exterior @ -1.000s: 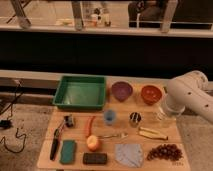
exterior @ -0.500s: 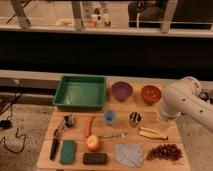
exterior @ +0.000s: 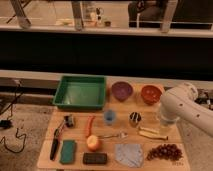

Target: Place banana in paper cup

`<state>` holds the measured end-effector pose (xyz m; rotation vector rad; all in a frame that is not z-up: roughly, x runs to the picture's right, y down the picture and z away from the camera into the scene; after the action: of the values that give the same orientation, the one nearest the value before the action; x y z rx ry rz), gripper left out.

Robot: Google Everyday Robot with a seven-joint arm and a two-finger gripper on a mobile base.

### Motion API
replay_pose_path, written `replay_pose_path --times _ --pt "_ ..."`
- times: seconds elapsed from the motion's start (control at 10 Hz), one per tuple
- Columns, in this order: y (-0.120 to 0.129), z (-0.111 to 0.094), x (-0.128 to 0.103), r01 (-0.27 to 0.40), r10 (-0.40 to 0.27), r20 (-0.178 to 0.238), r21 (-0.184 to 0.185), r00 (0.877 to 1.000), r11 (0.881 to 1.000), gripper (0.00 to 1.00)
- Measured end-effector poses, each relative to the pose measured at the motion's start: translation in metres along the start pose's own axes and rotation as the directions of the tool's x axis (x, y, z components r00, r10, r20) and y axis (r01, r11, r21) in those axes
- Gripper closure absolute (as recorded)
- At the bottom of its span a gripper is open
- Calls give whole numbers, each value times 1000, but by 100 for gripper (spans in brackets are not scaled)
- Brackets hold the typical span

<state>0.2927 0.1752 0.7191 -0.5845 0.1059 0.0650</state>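
The banana is pale yellow and lies flat near the right edge of the wooden table, in front of the metal cup. My white arm reaches in from the right. Its gripper hangs at the arm's lower left end, just above and behind the banana's right end. The paper cup does not show as a separate thing; the spot behind the banana is covered by the arm's end. The light-blue cup stands mid-table.
A green tray, a purple bowl and an orange bowl stand along the back. A red-orange stick, a fork, an orange fruit, grapes, a grey cloth and a green sponge lie in front.
My arm has swung left and down over the table's right side, and its end now covers the spot behind the banana. The objects on the table have not moved.
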Motion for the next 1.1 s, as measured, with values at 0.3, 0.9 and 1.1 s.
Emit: replay_pose_path --times 0.3,0.9,1.1 --pt "8 18 3 7 -7 -2 -28 1000 1000 34" --pt "10 40 -14 84 -84 8 -47 996 995 34" --pt "10 48 -18 100 -99 17 -47 995 994 34"
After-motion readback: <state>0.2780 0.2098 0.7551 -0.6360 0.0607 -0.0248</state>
